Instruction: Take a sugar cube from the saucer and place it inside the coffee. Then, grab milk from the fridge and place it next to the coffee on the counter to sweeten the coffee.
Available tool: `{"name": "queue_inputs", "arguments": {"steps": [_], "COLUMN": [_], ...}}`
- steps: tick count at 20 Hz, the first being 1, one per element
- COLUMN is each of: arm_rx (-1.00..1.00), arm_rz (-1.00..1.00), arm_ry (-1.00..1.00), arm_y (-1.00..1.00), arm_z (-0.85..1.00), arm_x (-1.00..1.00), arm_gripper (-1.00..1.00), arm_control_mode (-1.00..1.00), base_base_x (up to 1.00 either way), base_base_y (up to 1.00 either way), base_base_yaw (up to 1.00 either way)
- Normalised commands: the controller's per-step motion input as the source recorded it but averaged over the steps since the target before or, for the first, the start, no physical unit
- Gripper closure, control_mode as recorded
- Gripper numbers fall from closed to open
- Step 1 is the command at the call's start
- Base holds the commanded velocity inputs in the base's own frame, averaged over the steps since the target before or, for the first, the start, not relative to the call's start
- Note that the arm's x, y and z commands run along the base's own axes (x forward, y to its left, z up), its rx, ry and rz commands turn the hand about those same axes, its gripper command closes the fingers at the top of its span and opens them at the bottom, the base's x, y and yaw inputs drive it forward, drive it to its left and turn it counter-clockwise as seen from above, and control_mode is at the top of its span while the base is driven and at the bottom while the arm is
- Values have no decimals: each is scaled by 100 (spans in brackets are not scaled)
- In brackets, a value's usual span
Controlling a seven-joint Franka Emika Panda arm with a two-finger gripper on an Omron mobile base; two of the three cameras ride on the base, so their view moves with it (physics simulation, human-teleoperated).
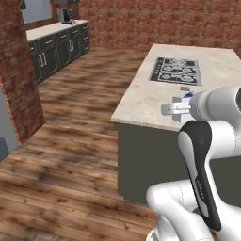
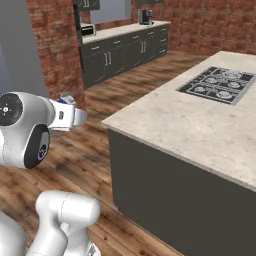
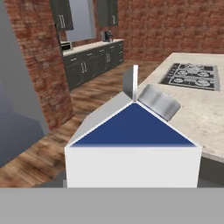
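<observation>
Well, the gripper point(image 1: 184, 104) pinched the milk point(image 3: 132, 144) aloft, with the island counter point(image 2: 200, 125) and cooktop point(image 2: 218, 84) just ahead.

Red brick walls point(image 1: 155, 21) all round, with a warm wood plank floor point(image 1: 70, 141) that's streaky light and dark. There's a kitchen island with a beige speckled stone top point(image 2: 200, 120) over dark grey sides, and a black gas cooktop point(image 1: 176, 70) set in near its far edge. Along the far wall is a run of dark grey cabinets point(image 2: 125, 52) with silver handles, a pale top and a window point(image 3: 81, 19) above it.
</observation>
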Motion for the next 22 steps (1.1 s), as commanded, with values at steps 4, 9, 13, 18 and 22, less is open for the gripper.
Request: {"name": "queue_inputs", "arguments": {"steps": [4, 9, 13, 18, 22], "arm_rx": [0, 0, 0, 0, 0], "arm_rz": [0, 0, 0, 0, 0], "arm_ry": [0, 0, 0, 0, 0], "arm_y": [0, 0, 0, 0, 0], "arm_z": [0, 0, 0, 0, 0], "arm_x": [0, 0, 0, 0, 0], "arm_gripper": [100, 100, 100, 100, 100], "arm_control_mode": [100, 100, 100, 100, 100], "base_base_x": [75, 98, 100, 100, 100], "base_base_y": [100, 100, 100, 96, 69], "base_base_yaw": [24, 10, -4, -21, -36]}}
